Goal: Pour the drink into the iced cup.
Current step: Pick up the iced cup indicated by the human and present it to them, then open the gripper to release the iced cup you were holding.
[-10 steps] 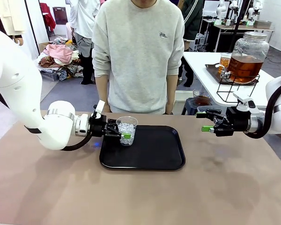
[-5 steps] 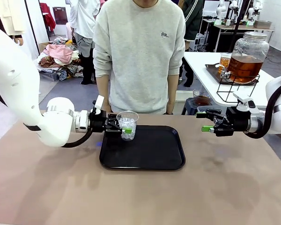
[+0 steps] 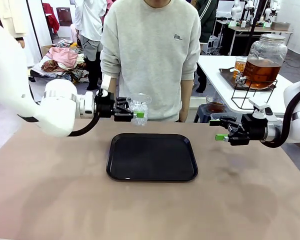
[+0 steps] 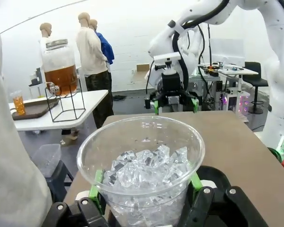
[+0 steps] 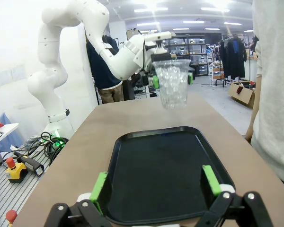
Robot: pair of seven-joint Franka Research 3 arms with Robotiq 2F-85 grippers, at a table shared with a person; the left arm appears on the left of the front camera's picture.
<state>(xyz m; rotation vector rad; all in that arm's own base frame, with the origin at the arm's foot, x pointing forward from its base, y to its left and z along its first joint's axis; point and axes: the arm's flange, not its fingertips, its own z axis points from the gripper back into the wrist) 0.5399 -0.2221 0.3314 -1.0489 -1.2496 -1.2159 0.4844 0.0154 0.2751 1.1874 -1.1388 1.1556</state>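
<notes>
My left gripper [image 3: 136, 113] is shut on a clear plastic cup of ice [image 3: 139, 109] and holds it in the air above the tray's far left corner, in front of the person. The left wrist view shows the iced cup [image 4: 142, 170] upright between the green pads [image 4: 96, 183]. In the right wrist view the same cup [image 5: 173, 82] hangs beyond the black tray [image 5: 165, 165]. My right gripper [image 3: 220, 129] stands open and empty over the table to the right of the tray [image 3: 152, 156]. Amber drink fills a large glass dispenser jar [image 3: 263, 62] on a side table at the back right, also seen as a jar [image 4: 60, 66].
A person in a grey sweater [image 3: 150, 55] stands at the far side of the table, arms down. A small glass of amber liquid [image 3: 239, 65] sits on a tray beside the jar. A dark blue stool [image 3: 215, 107] stands between the tables.
My left gripper has lifted the iced cup off the tray's far left corner and raised it. The right arm has not moved.
</notes>
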